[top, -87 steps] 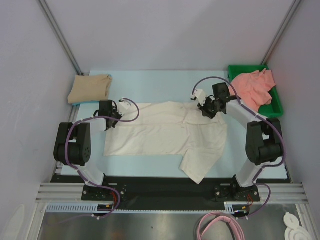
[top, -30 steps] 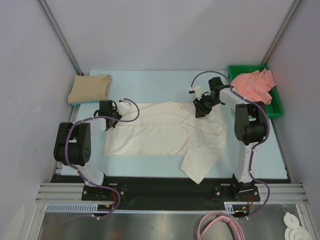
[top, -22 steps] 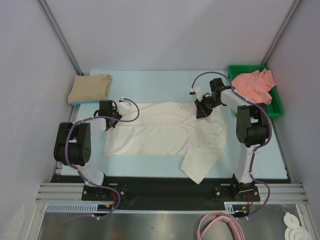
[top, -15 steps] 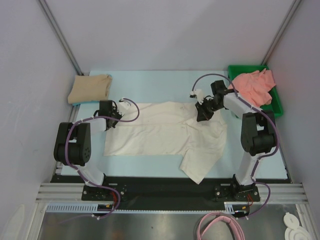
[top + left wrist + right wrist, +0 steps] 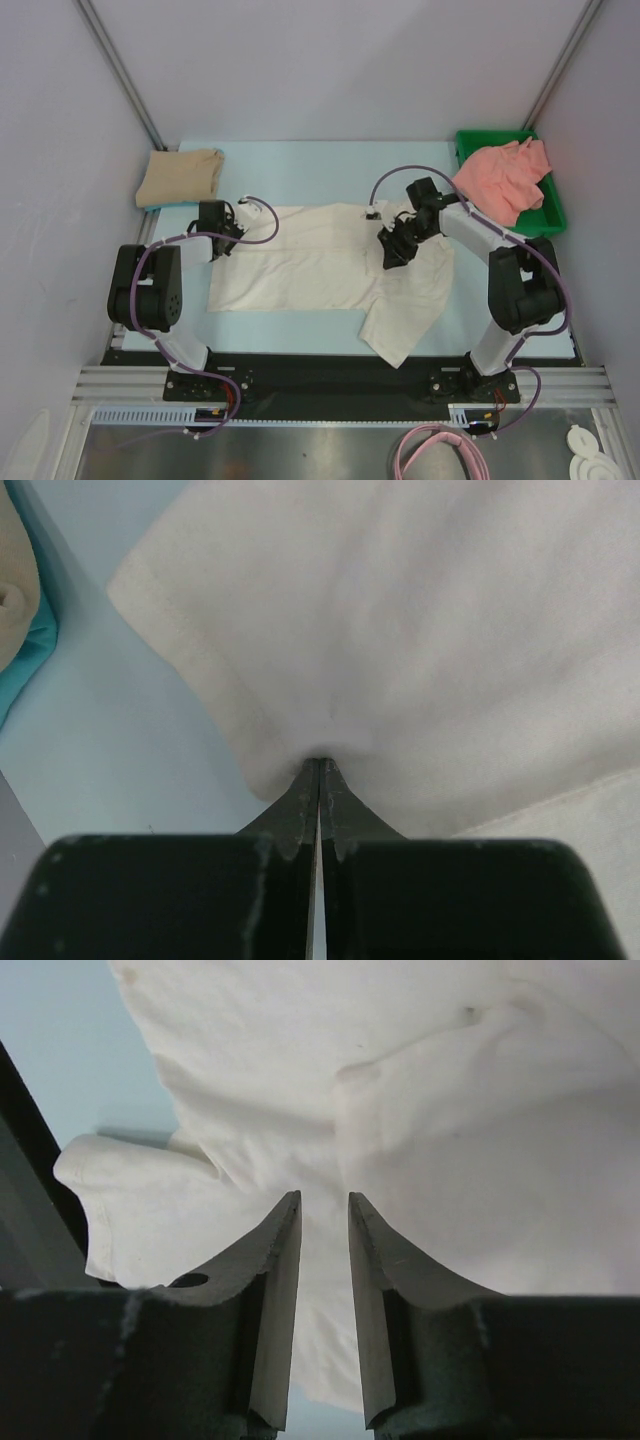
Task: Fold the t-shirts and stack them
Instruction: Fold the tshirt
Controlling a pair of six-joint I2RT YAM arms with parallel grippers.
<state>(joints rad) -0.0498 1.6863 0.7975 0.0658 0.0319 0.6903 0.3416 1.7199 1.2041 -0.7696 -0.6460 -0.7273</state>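
Observation:
The cream-white t-shirt (image 5: 320,265) lies spread on the light blue table, one sleeve hanging toward the near edge. My left gripper (image 5: 222,243) is shut on its left hem, with the cloth (image 5: 400,630) pinched at the fingertips. My right gripper (image 5: 392,250) hovers over the shirt's right part, its fingers (image 5: 278,1250) slightly apart and empty above the cream cloth (image 5: 450,1110). The tan-beige t-shirt (image 5: 180,176) lies folded at the far left. The salmon-pink t-shirt (image 5: 505,176) lies crumpled in the green tray (image 5: 553,216) at the far right.
Purple-grey walls and metal posts enclose the table. A black rail (image 5: 320,372) runs along the near edge by the arm bases. The tan shirt's edge and a teal strip (image 5: 25,650) show at the left of the left wrist view.
My right gripper has moved from the shirt's far right collar area toward the near left, over the shirt's middle right. The left arm and the shirts have not moved.

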